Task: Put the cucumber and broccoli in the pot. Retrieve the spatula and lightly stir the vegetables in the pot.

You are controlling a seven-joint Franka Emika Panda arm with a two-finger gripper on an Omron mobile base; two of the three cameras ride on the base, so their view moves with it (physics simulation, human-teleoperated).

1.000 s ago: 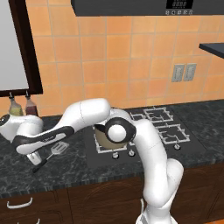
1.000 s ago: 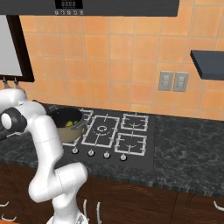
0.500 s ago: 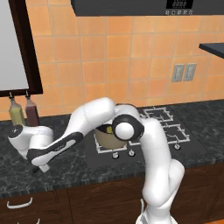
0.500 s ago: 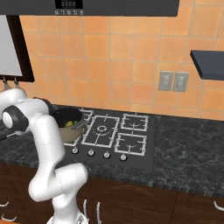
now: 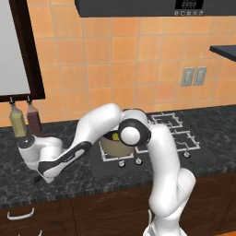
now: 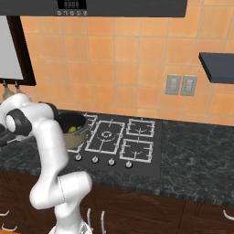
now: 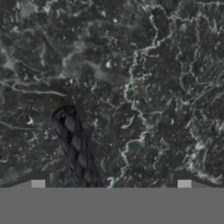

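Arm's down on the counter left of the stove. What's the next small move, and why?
Probably shift the hand a little to line the open fingers up with the spatula handle. The hand view shows a thin black handle running down toward the fingertips over the counter; the vegetables already sit in the pot. The grip is open.

Since a second ago the white arm swings lower and further right over the black speckled counter (image 5: 69, 177); the silver slotted spatula head is no longer visible.
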